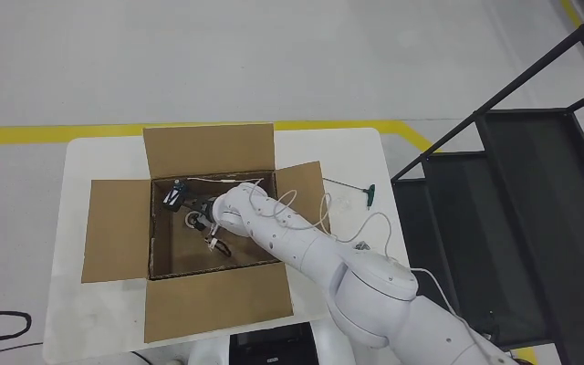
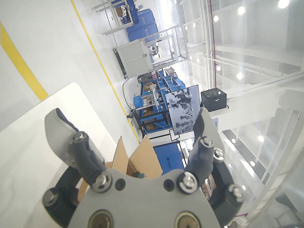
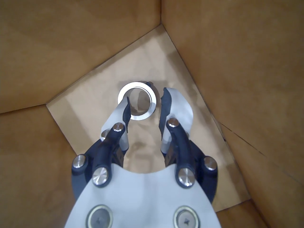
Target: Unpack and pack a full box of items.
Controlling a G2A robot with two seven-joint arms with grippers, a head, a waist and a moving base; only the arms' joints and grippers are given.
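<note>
Mid-frame on the box (image 3: 95,100) floor, the right gripper (image 3: 146,97), fingers parted, flanks the metal ring (image 3: 136,84), which may skid away if pinched unevenly; the left gripper (image 2: 130,111) gapes empty.

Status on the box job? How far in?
Done: box flaps open, green-handled rod out on the table. In hand: right tool open at the metal ring on the box floor, nothing gripped. To go: ring to lift out, then repacking.
</note>
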